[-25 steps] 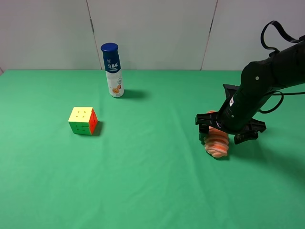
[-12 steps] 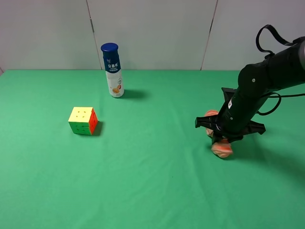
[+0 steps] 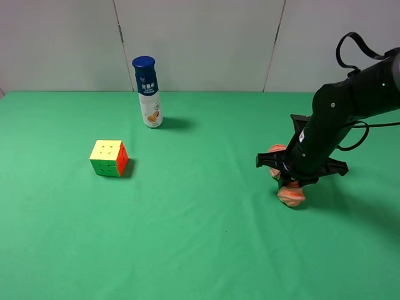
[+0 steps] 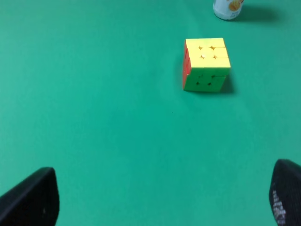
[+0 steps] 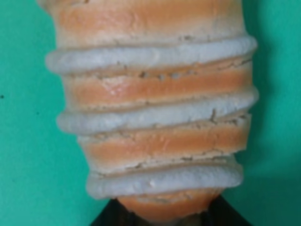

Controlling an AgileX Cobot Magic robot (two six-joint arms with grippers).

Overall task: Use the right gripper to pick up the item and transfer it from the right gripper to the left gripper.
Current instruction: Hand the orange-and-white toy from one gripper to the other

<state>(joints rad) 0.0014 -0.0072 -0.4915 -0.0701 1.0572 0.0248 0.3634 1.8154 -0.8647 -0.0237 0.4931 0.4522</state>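
The item (image 3: pixel 291 195), an orange-pink ribbed roll with pale stripes, lies on the green table at the right. My right gripper (image 3: pixel 294 178) is down over its middle, so only the roll's two ends show in the high view. In the right wrist view the item (image 5: pixel 150 108) fills the frame, and dark fingers (image 5: pixel 106 217) press in on both sides of its near end. My left gripper (image 4: pixel 160 197) is open and empty above bare cloth. Only its two fingertips show. It is out of the high view.
A multicoloured puzzle cube (image 3: pixel 109 157) sits at the left, and also shows in the left wrist view (image 4: pixel 206 63). A white bottle with a blue cap (image 3: pixel 148 94) stands behind it near the back wall. The green cloth (image 3: pixel 200 237) covers the whole table.
My right gripper has closed on the roll at its middle, covering most of it. In the last half second it has barely moved.
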